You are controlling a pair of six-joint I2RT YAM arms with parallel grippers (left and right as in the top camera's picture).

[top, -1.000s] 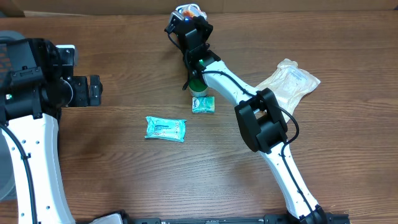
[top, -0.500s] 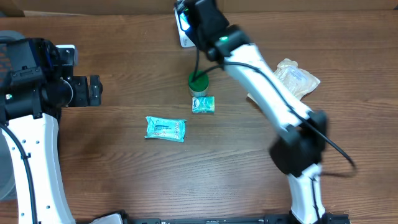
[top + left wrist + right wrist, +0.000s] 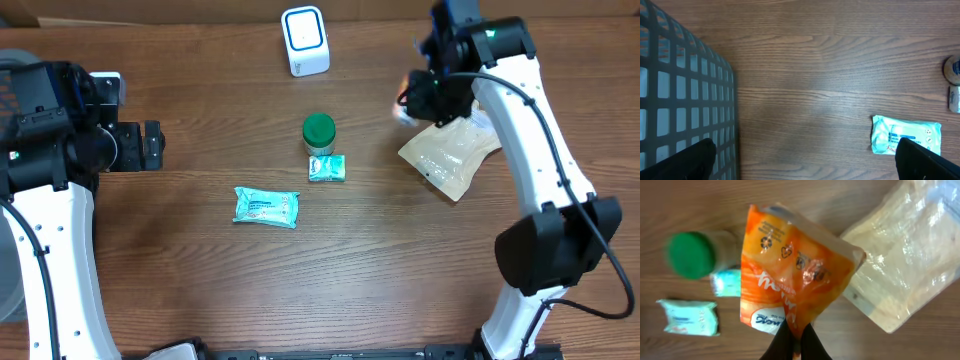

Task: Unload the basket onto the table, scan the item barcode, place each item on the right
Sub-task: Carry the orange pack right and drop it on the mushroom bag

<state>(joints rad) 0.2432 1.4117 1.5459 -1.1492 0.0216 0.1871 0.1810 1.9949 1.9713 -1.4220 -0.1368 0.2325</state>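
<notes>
So the right gripper [image 3: 796,330] is pinching an orange pouch [image 3: 790,275] off right of the green-lidded jar [image 3: 318,131]; the left gripper [image 3: 150,146] is hanging wide open, well left of it.

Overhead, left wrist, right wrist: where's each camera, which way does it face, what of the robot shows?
Overhead: above the table, looking straight down; both arms, scanner, green-lidded jar, clear bag.
Left wrist: on the left arm, facing down at the table; open left pincer tips at the bottom corners, wire basket at left.
Right wrist: facing down along the shut right pincer, which pinches an orange pouch.
Shared: the long teal packet shows in all three.
</notes>
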